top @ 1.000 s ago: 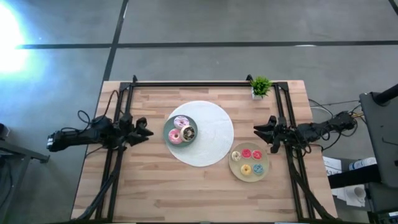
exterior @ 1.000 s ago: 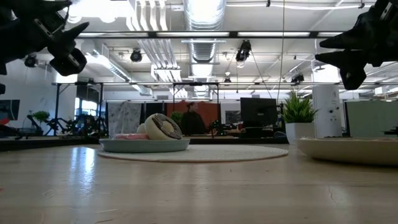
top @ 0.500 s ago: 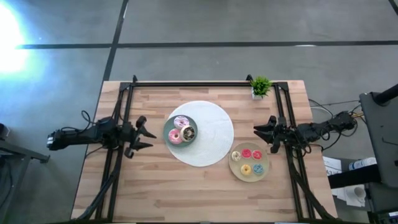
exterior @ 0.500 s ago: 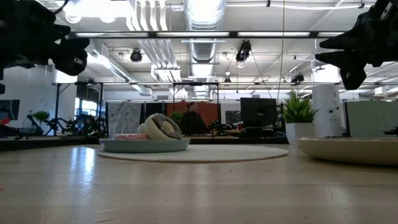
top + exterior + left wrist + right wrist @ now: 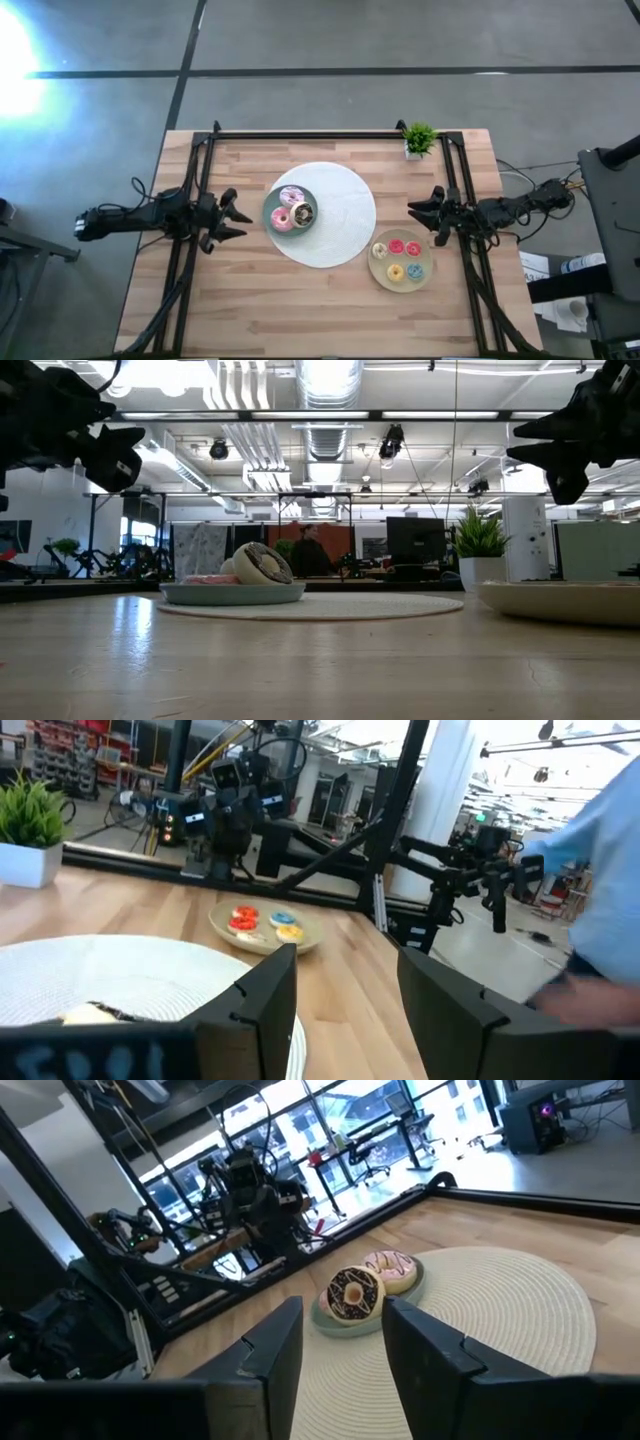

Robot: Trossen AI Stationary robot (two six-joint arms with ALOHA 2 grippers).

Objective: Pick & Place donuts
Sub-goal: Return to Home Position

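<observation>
Only the left gripper [image 5: 238,214] differs. From above, a second ago its fingers are bunched into one dark shape beside the teal plate [image 5: 272,222]. Now the wrist is rolled so that they show side by side, spread apart, both aimed at the plate and stopping short of its rim. Most of that turn falls in the first half second, and after it the gripper only edges slightly nearer the plate. In the low view its dark bulk sits a little lower than before, high above the plate's level and well off to one side.
</observation>
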